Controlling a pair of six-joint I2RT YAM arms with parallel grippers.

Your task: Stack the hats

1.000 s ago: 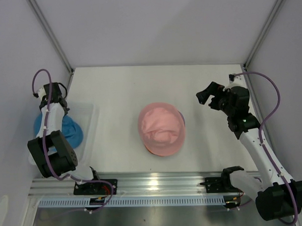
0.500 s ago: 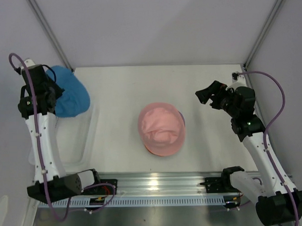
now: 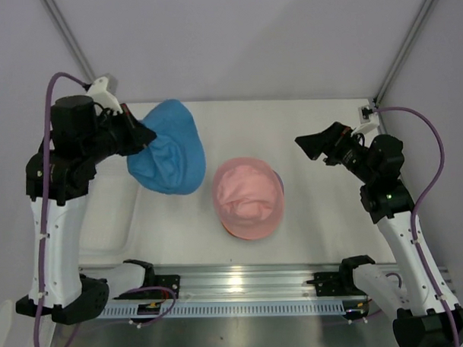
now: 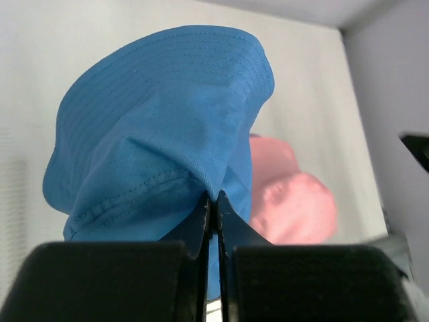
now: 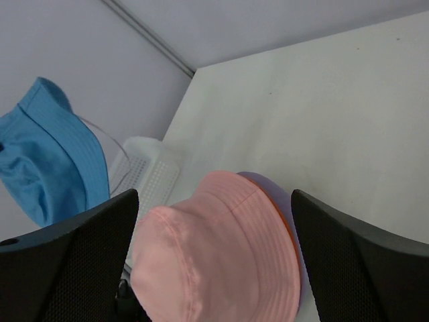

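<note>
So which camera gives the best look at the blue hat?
The top external view: nearly the whole blue hat shows, hanging from the left claw near the pink hat. The left wrist view shows it close up, its fabric pinched in the claw. The right wrist view catches only part of it at the left edge.

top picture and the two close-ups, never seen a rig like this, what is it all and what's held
Two robot arms work over a table. The top picture looks down from above; each close-up comes from a camera on one wrist. The left gripper is shut on a blue hat, held aloft. The right gripper is open and empty. On the table a pink hat covers an orange hat and a purple hat, only their edges showing. A white mesh basket sits left.
</note>
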